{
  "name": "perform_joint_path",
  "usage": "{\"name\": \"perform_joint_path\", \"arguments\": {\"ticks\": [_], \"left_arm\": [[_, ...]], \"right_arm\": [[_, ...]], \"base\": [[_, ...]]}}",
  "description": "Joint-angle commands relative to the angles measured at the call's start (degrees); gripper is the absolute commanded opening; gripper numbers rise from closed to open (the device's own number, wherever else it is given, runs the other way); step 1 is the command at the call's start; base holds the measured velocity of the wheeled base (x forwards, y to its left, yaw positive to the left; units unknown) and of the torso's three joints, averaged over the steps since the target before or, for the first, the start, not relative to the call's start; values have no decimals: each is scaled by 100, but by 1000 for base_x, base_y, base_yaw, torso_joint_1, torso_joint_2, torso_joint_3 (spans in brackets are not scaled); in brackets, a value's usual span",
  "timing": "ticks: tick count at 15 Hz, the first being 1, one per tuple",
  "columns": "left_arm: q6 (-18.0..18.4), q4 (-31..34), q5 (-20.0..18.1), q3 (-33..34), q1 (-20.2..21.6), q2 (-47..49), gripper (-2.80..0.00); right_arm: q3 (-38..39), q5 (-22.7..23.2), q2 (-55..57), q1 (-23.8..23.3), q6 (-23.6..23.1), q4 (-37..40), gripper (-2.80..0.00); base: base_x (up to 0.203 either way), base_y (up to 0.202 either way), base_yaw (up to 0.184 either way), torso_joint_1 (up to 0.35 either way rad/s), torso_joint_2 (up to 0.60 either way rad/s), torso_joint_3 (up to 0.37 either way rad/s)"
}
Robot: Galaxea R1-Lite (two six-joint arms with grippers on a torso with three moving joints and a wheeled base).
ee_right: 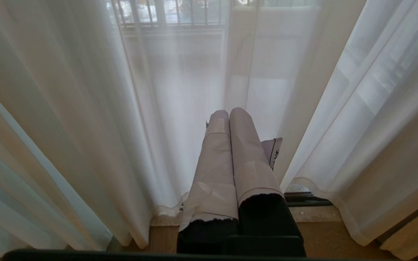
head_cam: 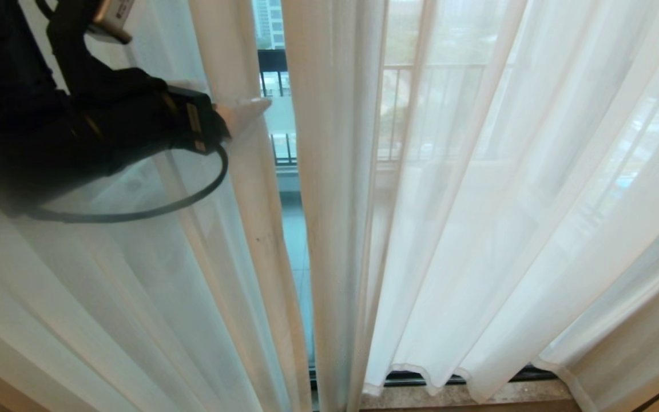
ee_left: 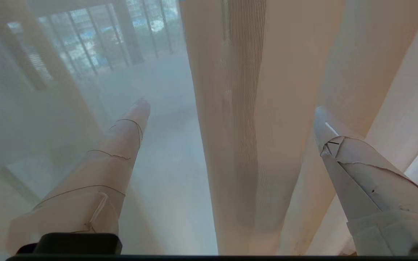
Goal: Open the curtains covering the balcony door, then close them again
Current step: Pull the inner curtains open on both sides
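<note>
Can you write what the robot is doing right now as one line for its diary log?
left claw: open, astride a fold of the curtains | right claw: shut, parked low | curtains: narrow gap at centre

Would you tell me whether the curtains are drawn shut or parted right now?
Parted slightly: a narrow gap between the curtains shows bare railing. The open left gripper sits at the left panel's edge.

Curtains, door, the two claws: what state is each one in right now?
curtains: almost drawn shut, a narrow gap between the two panels.
balcony door: glass visible only through that gap; open or closed, cannot tell.
left gripper: open, a curtain fold between its fingers, not clamped.
right gripper: shut, empty, low before the curtains.
</note>
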Motion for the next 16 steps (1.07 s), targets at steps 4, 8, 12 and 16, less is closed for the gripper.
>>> {"name": "perform_joint_path", "arguments": {"ticks": [4,8,12,16], "left_arm": [[44,-21,21,-168,203,278,0],[92,-1032,195,-199,321,631,0],[98,-1102,223,-201,360,689,0],[98,-1102,225,-201,360,701,0]], "right_arm": [[0,1,0,1,-2,-7,-280],[0,1,0,1,1,2,-280],[0,1,0,1,3,-2,-280],[0,1,0,1,3,-1,-280]], "base": [[0,0,0,0,0,0],[0,0,0,0,0,0],[0,0,0,0,0,0],[0,0,0,0,0,0]]}}
